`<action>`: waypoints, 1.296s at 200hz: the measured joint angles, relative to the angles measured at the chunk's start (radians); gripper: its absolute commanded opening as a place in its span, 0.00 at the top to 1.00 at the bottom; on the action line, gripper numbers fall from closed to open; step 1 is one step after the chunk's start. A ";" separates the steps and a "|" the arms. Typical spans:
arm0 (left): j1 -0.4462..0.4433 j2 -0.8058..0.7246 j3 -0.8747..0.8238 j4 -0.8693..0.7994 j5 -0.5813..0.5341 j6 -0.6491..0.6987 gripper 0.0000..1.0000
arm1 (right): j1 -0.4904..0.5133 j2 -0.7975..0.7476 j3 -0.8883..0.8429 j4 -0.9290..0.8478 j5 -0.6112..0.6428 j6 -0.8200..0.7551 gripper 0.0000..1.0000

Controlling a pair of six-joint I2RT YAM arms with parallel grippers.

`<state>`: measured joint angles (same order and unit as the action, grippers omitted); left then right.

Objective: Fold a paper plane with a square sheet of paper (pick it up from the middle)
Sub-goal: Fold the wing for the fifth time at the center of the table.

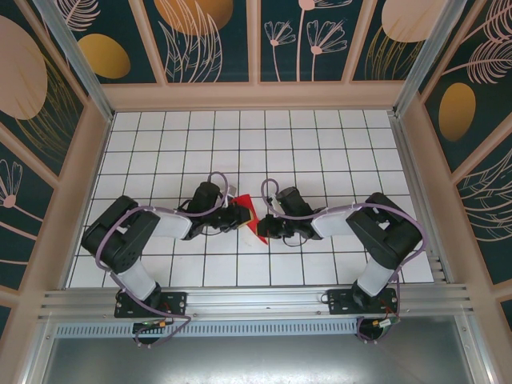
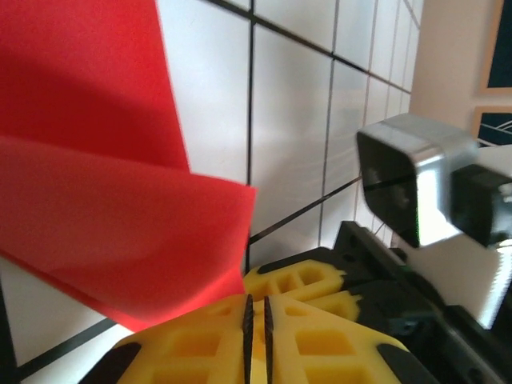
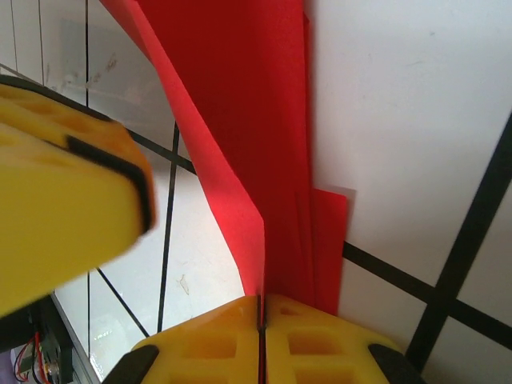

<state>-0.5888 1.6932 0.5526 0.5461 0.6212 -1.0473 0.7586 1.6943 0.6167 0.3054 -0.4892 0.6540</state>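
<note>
Red sheet of paper (image 1: 250, 218): creased into layers, mid-table on white tiled table (image 1: 240, 136), between both grippers.
Right gripper (image 3: 260, 298): yellow fingers pressed together, folded edge of sheet pinched in seam.
Left gripper (image 2: 256, 298): fingers nearly touching, thin slit only, corner of sheet meeting fingertips, but not nipped there.
Top view: grippers tip to tip, just beside each other, arms bent inward from either side.

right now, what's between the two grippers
The folded red paper, seen in the top view; only the right gripper pinches it.
</note>
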 measured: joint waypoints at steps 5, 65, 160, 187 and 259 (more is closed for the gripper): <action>0.000 0.008 0.000 -0.001 -0.002 0.000 0.86 | 0.000 0.000 0.000 0.000 0.000 0.000 0.91; 0.000 0.064 0.001 -0.010 -0.032 0.000 0.87 | -0.004 -0.005 0.017 -0.029 -0.017 0.008 0.81; 0.000 0.064 0.001 -0.010 -0.036 0.007 0.88 | -0.005 -0.082 0.028 -0.176 -0.010 0.008 0.84; 0.000 0.064 0.001 -0.010 -0.036 0.007 0.88 | -0.005 -0.076 0.028 -0.183 -0.009 0.008 0.86; 0.000 0.064 0.001 -0.011 -0.037 0.007 0.88 | -0.006 -0.035 0.030 -0.172 -0.017 0.011 0.89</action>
<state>-0.5884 1.7569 0.5537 0.5354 0.5842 -1.0401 0.7521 1.6592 0.6464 0.1333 -0.5064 0.6647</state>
